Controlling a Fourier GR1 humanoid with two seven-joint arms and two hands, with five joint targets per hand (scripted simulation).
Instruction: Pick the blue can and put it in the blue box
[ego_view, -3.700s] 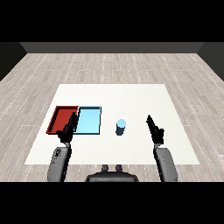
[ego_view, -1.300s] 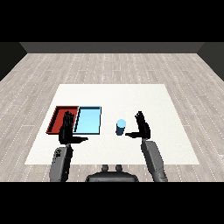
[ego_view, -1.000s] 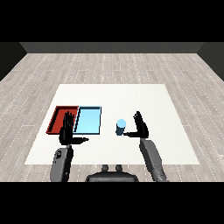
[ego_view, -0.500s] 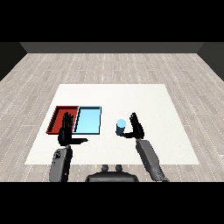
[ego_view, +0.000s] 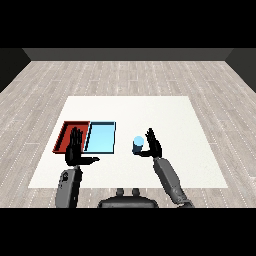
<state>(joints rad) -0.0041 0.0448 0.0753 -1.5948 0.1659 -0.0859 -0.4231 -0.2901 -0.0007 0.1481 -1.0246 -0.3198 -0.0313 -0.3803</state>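
Reach step: our right hand (ego_view: 153, 147), fingers released, sits at blue can's (ego_view: 138, 144) 3 o'clock.
Next we curl round it, carry to blue tray (ego_view: 101, 137) at 9.

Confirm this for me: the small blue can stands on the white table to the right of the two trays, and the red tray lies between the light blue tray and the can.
Not quite. The head view shows the small blue can standing on the white table right of both trays, but the light blue tray lies between the red tray and the can, not the other way round.

Left hand (ego_view: 75, 150) hides red tray's (ego_view: 66, 134) near corner.
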